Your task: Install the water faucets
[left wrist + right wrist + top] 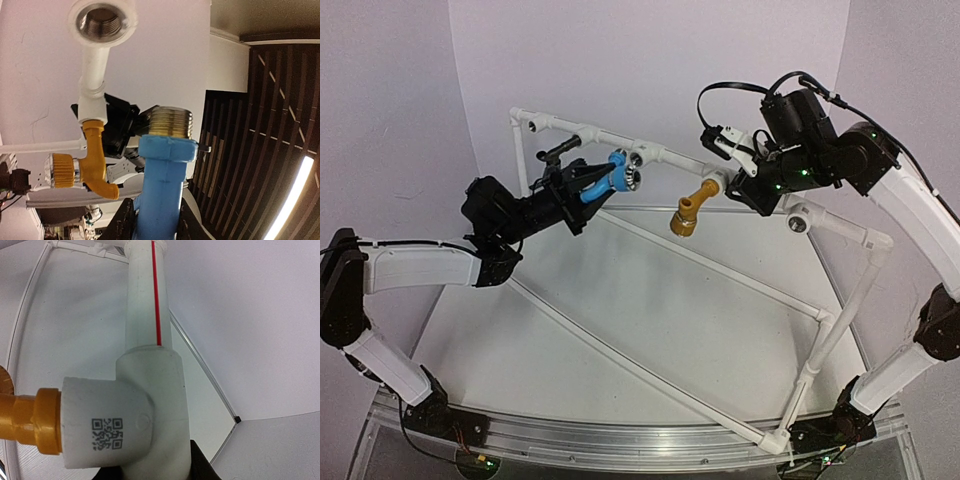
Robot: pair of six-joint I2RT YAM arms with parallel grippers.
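Observation:
My left gripper is shut on the bright blue faucet, held off the table just below an open threaded socket on the white pipe frame. In the left wrist view the blue faucet stands between the jaws, brass thread upward and apart from that socket. The mustard-yellow faucet sits screwed into a tee fitting, and my right gripper is shut on that tee. The black faucet stands at the frame's back left.
The pipe frame runs along the back, down the right side and diagonally across the table. Another open socket sits on the right of the frame, just below my right arm. White walls enclose the back and sides.

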